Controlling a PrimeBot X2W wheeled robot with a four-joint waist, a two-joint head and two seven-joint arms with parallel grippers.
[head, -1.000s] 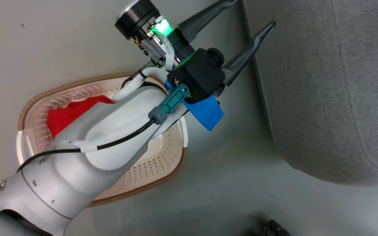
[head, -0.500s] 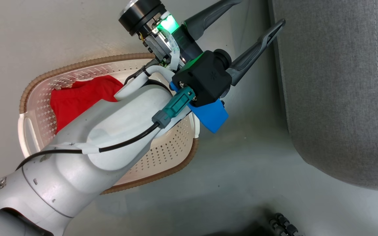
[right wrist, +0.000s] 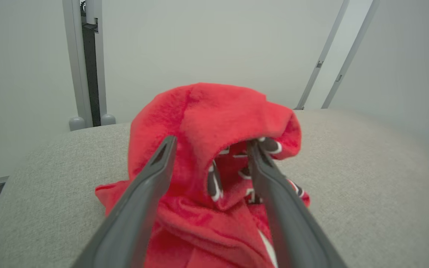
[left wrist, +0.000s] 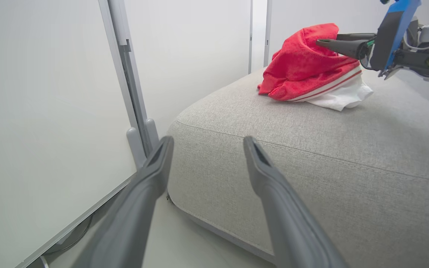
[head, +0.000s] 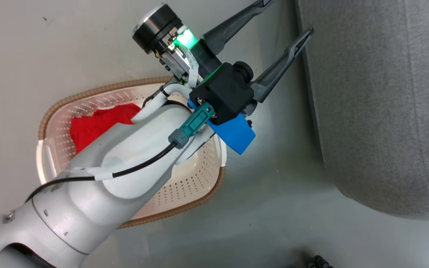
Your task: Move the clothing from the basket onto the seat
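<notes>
In the head view, the left gripper (head: 287, 16) is being held over the floor (head: 274, 208) between the basket (head: 188, 178) and the seat (head: 378, 111), with its two dark fingers spread well apart and nothing between them. The basket is being shown standing on the floor to the left of the seat, apart from it. The pale left arm (head: 125, 178) is being stretched across the basket, so that much of its inside is being hidden. A red garment (head: 99, 124) is being shown lying in the far left part of the basket, its near edge covered by the arm. In the left wrist view, a red jersey (left wrist: 304, 63) is being shown heaped on top of the seat, well away from the rounded corner nearest the left gripper, and white trim (left wrist: 343, 95) is being shown along the right foot of the heap. The right gripper (left wrist: 328, 40) is being held against the upper right of that heap, pointing left into the cloth. In the right wrist view its fingers are being held apart, not pinched, with a raised fold of the jersey standing between them; the right fingertip is being covered by the fold (black-and-white lettering (right wrist: 214, 182) is showing just beneath it). Whether the cloth is hanging on a finger cannot be told.
</notes>
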